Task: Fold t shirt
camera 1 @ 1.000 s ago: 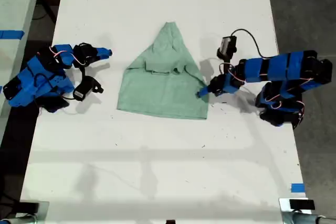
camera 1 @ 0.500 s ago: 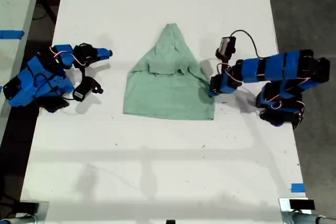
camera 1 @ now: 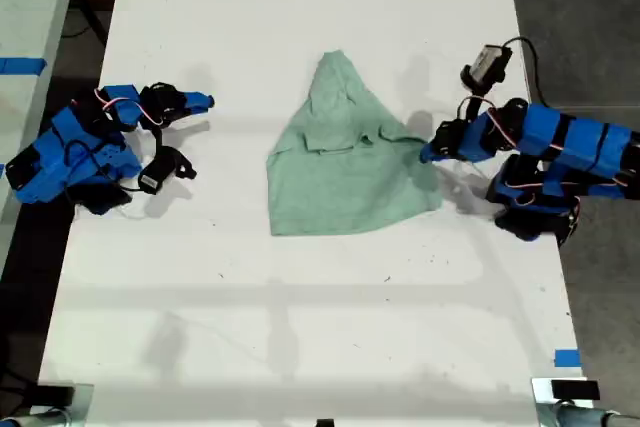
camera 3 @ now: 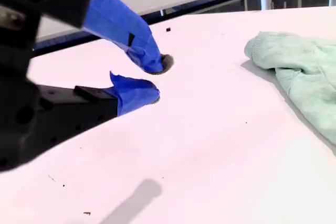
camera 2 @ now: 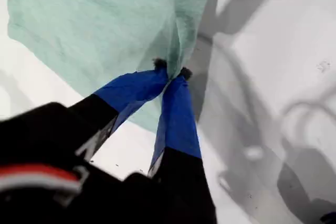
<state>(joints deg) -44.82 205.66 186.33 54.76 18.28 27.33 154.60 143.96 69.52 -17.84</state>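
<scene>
My first gripper (camera 2: 170, 72) is pinched tight on the t shirt (camera 1: 345, 152) edge, mid table (camera 1: 300, 327); second gripper (camera 3: 155, 80) is a bit open w/ nothing; best lift slow, don't let go.

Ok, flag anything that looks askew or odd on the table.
The t shirt lies crooked and bunched, its edge toward the exterior view's right pinched and lifted by my first gripper. My second gripper sits open, clear of the cloth.
</scene>
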